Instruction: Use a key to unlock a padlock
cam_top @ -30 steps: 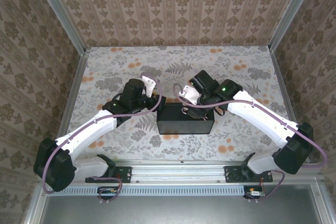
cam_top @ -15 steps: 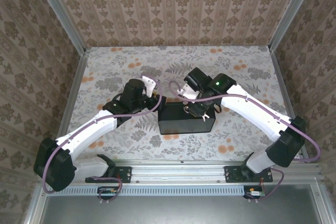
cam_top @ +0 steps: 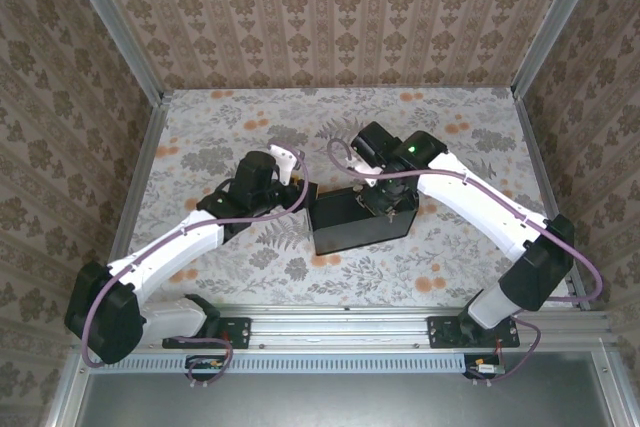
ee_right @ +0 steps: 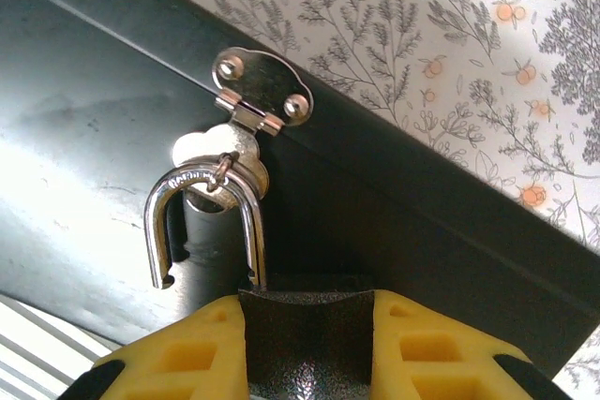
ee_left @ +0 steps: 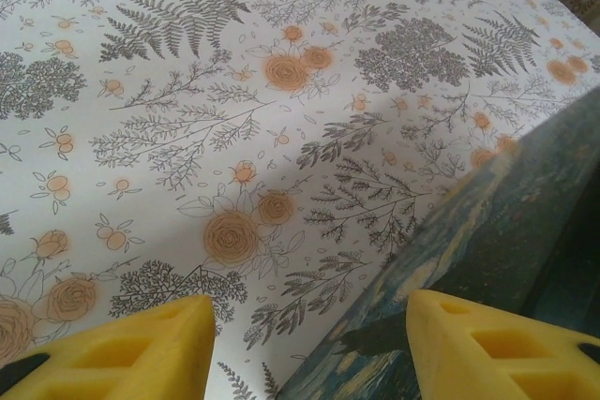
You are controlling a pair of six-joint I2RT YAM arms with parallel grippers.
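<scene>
Yellow fingers (ee_right: 169,348) of the right gripper (ee_right: 305,362) sit at the bottom edge of its wrist view, cut off by the frame. The two of them pinch the dark body of one padlock (ee_right: 305,325), whose underside is hidden. Above them the single silver shackle (ee_right: 202,189) has its left leg free of the body. It hooks through the hasp (ee_right: 262,91), a plate with two screws, on the one black box (ee_right: 84,147). Flowered table (ee_right: 450,35) lies at the upper right. In the left wrist view the left gripper (ee_left: 309,353) shows two yellow fingertips (ee_left: 122,348) spread wide at the bottom corners, holding nothing, the right one over the box's blurred edge. From above, the right wrist hides its fingers, the left one only partly.
</scene>
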